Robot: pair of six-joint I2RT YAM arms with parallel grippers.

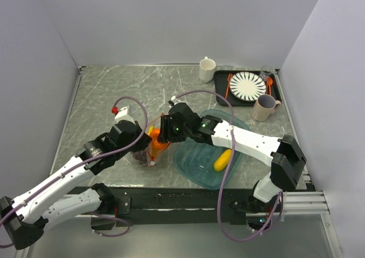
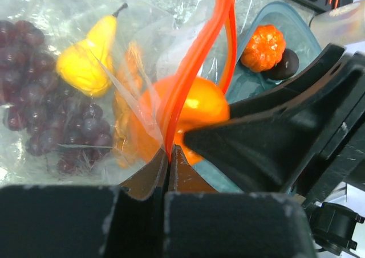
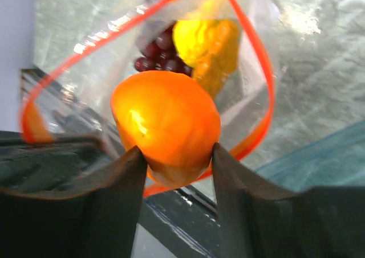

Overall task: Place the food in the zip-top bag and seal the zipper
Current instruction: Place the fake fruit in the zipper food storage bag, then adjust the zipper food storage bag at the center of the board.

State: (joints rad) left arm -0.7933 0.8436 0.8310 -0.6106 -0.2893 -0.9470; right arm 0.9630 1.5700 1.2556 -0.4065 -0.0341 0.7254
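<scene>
The zip-top bag is held up by its rim between both arms, its mouth held wide. My left gripper is shut on the orange-red zipper at one end of the mouth. Inside the bag lie a purple grape bunch and a yellow pear. My right gripper holds an orange fruit in the mouth, both fingers touching its sides, with the zipper looping round it. A small ribbed orange fruit and a dark plum rest in the teal tray.
The translucent teal tray sits right of the bag with a yellow piece in it. At the back right stand a white mug, a striped plate on a dark tray, and a beige mug.
</scene>
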